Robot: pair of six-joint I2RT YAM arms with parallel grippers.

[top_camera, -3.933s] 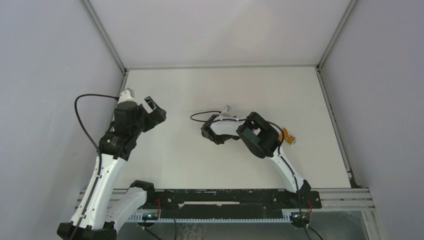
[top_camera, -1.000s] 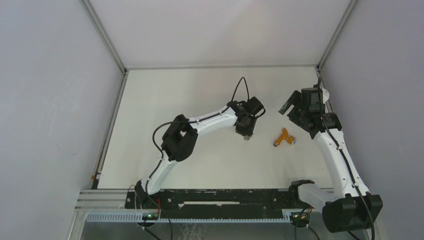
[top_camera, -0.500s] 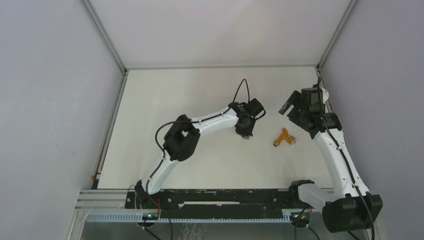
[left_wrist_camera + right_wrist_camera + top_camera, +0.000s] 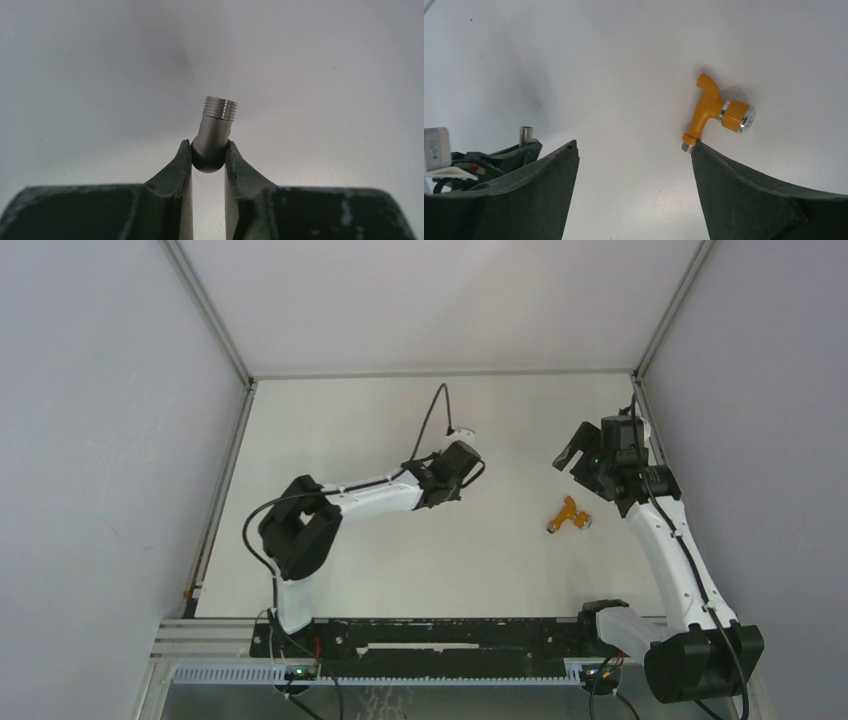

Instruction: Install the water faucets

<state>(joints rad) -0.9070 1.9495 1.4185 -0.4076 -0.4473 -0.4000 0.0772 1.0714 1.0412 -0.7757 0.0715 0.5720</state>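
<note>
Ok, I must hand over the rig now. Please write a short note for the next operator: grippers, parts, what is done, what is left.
Left gripper: shut on the grey metal fitting, pinching its rounded end; the threaded end points away from the fingers.
Right gripper: open, holding nothing, above the table close to the orange tap.
Orange tap: lying on the table, right of centre, apart from the fitting.
Done: the fitting is gripped.
Left: grip the tap, bring the two parts together and join them.
</note>
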